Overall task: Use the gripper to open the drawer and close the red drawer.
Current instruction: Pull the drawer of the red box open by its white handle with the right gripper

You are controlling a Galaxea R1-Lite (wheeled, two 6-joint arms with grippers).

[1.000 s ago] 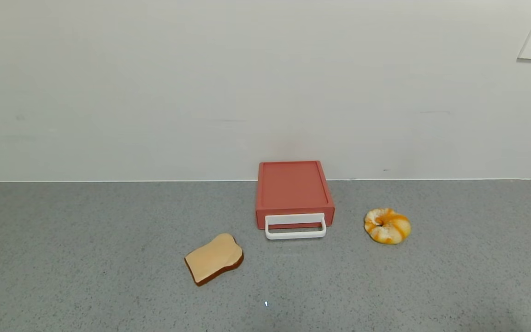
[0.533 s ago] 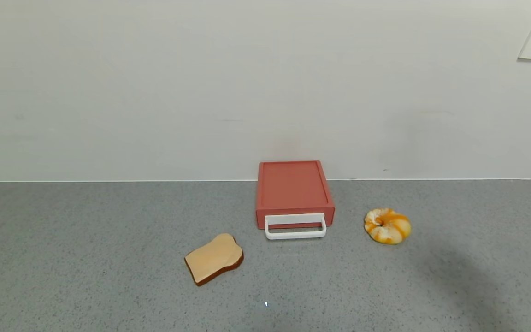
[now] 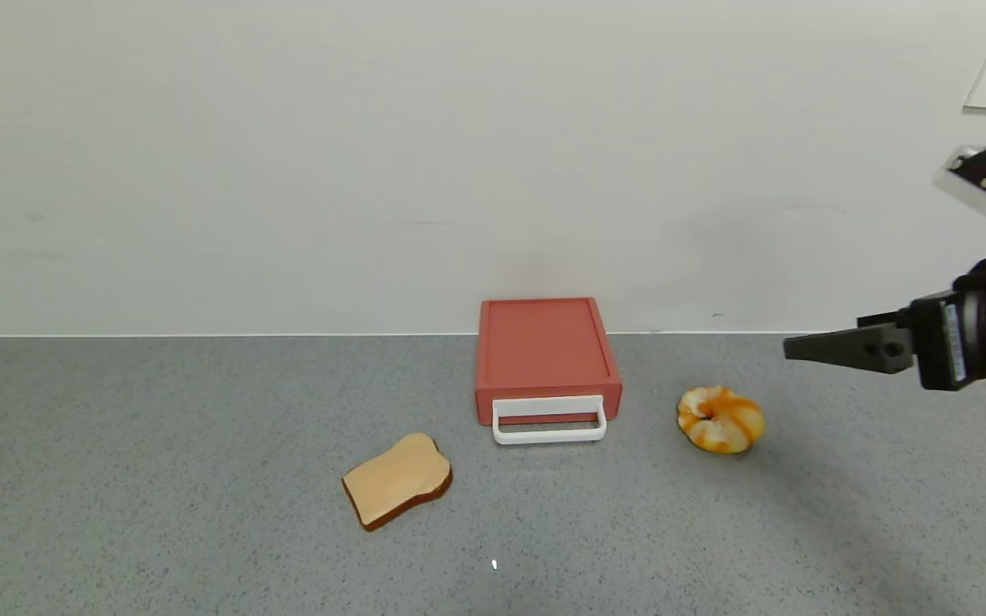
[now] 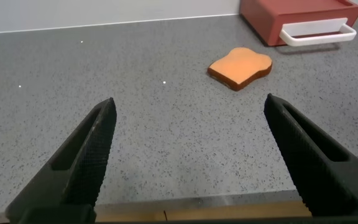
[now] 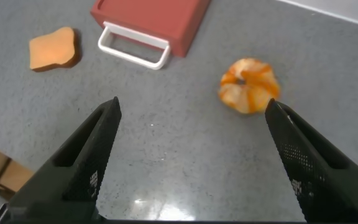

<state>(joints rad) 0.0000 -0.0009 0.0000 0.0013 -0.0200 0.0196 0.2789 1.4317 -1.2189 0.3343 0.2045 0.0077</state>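
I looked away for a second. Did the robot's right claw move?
Yes. The right claw came into the head view from the right edge and now hangs above the counter, right of the swirly bun.

Red drawer point(image 3: 544, 352): smooth matt plastic, white plastic handle point(image 3: 549, 420); countertop point(image 3: 159, 470): speckled grey, stone-like, faintly glossy; right gripper point(image 5: 194, 155): matt black, ribbed finger pads.
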